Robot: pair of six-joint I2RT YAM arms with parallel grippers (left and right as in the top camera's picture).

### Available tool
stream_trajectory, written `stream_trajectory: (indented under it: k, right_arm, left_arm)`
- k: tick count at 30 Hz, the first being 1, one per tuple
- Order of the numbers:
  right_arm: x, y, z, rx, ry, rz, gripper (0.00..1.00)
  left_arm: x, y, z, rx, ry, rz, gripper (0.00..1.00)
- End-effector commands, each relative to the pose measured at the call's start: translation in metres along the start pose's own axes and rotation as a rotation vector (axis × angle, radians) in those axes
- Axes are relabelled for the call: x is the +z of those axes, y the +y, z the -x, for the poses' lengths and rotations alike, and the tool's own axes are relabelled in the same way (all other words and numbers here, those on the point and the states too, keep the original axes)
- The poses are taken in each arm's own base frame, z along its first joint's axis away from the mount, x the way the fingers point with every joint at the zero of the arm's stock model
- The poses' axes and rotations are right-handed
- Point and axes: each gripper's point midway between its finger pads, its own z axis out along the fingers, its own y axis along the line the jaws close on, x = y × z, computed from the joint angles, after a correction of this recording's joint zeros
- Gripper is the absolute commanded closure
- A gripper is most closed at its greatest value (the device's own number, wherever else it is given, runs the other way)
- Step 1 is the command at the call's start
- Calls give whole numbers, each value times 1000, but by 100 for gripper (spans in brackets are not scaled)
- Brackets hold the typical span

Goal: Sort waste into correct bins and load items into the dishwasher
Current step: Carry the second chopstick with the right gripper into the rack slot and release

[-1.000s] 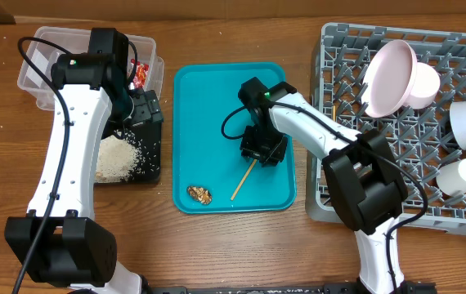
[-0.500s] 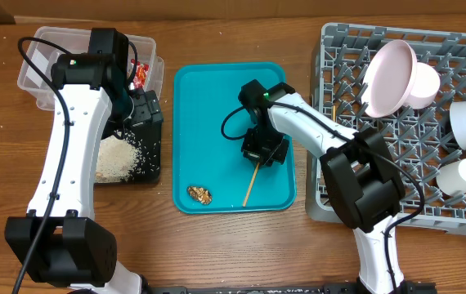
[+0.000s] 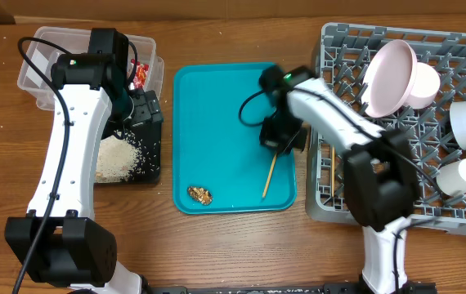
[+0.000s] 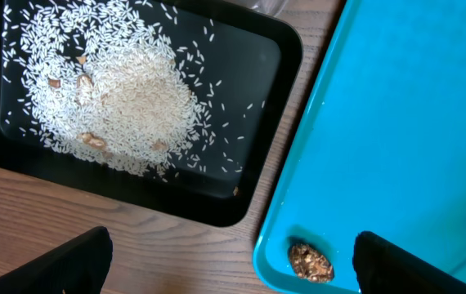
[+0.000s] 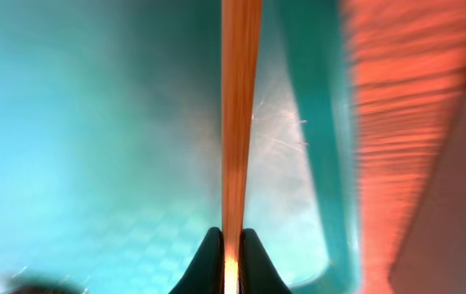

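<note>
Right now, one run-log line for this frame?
right hand: shut on chopstick, over right side of teal tray | left hand: open above black tray with rice | brown scrap: on teal tray

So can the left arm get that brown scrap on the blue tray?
Probably yes. The scrap lies uncovered in the tray corner, near the open left gripper. The right gripper, holding a chopstick, is off to the side.
</note>
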Motion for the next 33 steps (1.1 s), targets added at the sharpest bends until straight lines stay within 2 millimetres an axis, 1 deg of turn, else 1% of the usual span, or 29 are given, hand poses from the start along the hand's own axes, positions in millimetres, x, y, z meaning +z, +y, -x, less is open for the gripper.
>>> stream_trajectory:
  k: [1, 3, 5, 7, 10, 11, 12, 15, 20, 22, 27, 30, 33]
  right_arm:
    - [-104, 11, 8, -159, -256, 139, 96]
    - [-130, 9, 5, -242, -324, 163, 96]
    - [-147, -3, 4, -255, -382, 137, 96]
    - [-156, -23, 7, -229, -425, 68, 96]
    - [-161, -61, 16, -172, -463, -91, 96]
    - [-160, -76, 20, -152, -466, -152, 96]
    - [-158, -81, 21, -152, -463, -172, 96]
    - [-149, -95, 24, -165, -431, -202, 96]
    - [-128, -116, 28, -119, -384, -221, 96]
    - [-117, -116, 28, -119, -359, -201, 96]
    - [-88, -105, 23, -134, -298, -117, 96]
    - [-77, -103, 23, -138, -289, -104, 96]
    - [-71, -104, 24, -137, -289, -105, 96]
  left_arm:
    - [-10, -2, 4, -6, -31, -18, 4]
    - [-10, -3, 4, -6, -33, -18, 4]
    - [-10, -3, 4, -6, -34, -19, 4]
    - [-10, -3, 4, -7, -34, -19, 4]
    - [-10, -3, 4, -7, -34, -19, 4]
    - [-10, -3, 4, -7, -34, -19, 4]
    - [-10, -3, 4, -7, -34, -19, 4]
    - [-10, -3, 4, -7, -34, -19, 4]
    - [-10, -3, 4, -6, -32, -18, 4]
    - [-10, -3, 4, -6, -33, -19, 4]
    - [-10, -3, 4, -7, -34, -19, 4]
    - [-10, -3, 4, -7, -34, -19, 4]
    - [-10, -3, 4, -7, -31, -19, 4]
